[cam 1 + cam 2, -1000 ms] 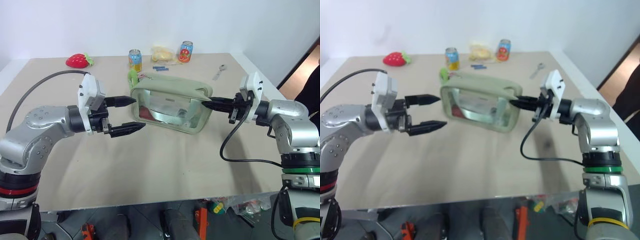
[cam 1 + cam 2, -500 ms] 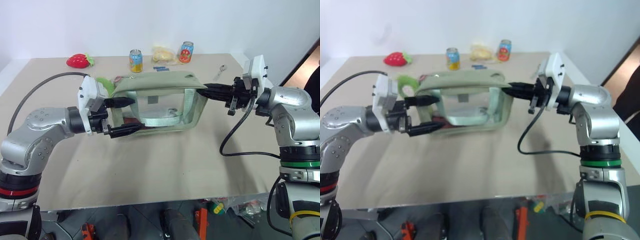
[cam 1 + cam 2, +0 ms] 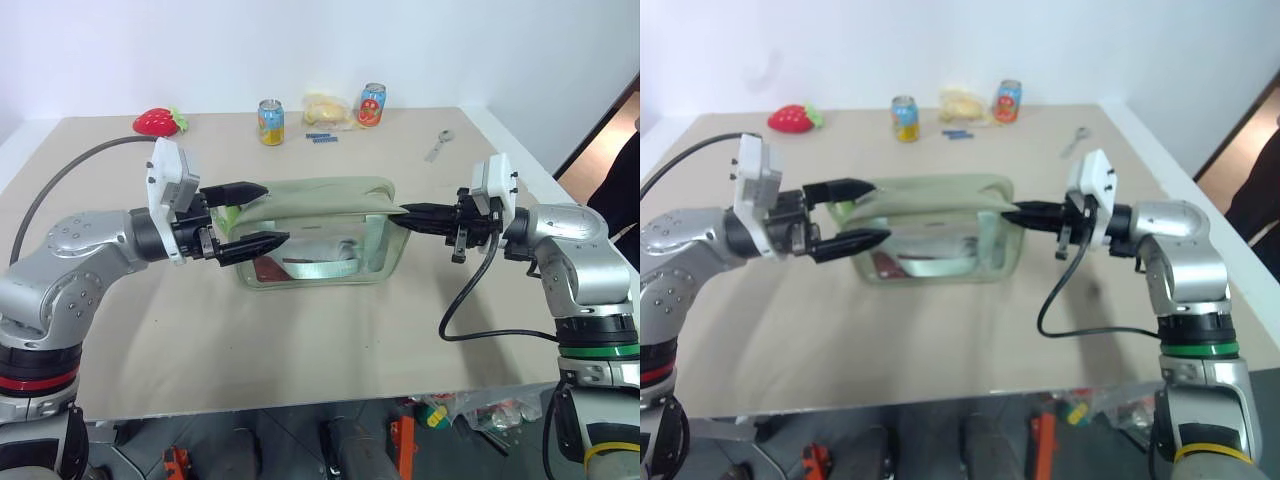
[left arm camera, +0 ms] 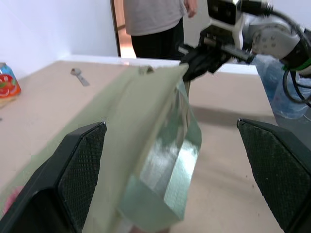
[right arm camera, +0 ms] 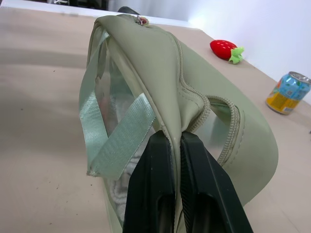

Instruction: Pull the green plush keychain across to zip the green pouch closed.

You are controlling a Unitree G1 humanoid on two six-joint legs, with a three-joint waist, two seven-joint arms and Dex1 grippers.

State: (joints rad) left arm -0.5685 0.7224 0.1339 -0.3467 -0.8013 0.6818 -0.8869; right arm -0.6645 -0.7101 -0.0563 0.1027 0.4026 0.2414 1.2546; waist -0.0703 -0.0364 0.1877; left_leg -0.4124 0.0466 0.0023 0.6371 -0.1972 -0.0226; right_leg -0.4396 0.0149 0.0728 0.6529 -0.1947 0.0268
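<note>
Currently the green pouch (image 3: 318,235) stands upright mid-table (image 3: 300,340). Right gripper (image 3: 408,212) is clamped shut on the fabric at the pouch's right end. Left gripper (image 3: 258,213) stands wide apart at the left end, holding nothing, one finger (image 3: 235,190) above the pouch's top, one beside its clear panel. Green plush keychain: partly visible at the pouch's left end, between the left gripper's open fingers.

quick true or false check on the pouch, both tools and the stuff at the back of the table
1. The right tool is shut on the green pouch. True.
2. The left tool is shut. False: its fingers stand wide apart at the pouch's other end.
3. The red plush strawberry lies inside the pouch. False: it lies apart at the table's far edge.
4. Two cans stand at the far side. True.
</note>
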